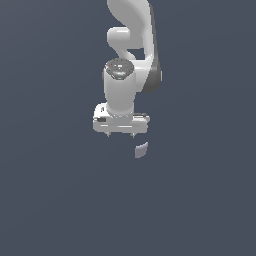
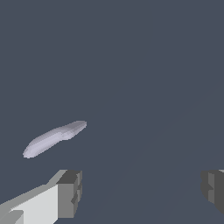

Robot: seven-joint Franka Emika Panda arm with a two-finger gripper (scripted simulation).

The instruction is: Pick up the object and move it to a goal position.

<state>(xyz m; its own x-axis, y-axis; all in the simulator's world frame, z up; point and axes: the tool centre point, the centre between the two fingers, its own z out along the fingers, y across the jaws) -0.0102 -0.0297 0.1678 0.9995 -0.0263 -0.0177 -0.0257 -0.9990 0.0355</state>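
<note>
Claw [image 1: 120,135] is spread wide and empty, hanging above the worktop [image 1: 50,200]. The block [image 1: 141,149] lies just below it, offset toward the exterior view's right, not between the fingers [image 2: 69,192]. In the wrist view its long axis looks oblique to the finger gap, so I'd shift sideways and likely rotate before descending.

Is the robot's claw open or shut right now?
Open. In the wrist view the gripper has its two fingers far apart with nothing between them; the lavender block lies outside the gap, untouched.
</note>
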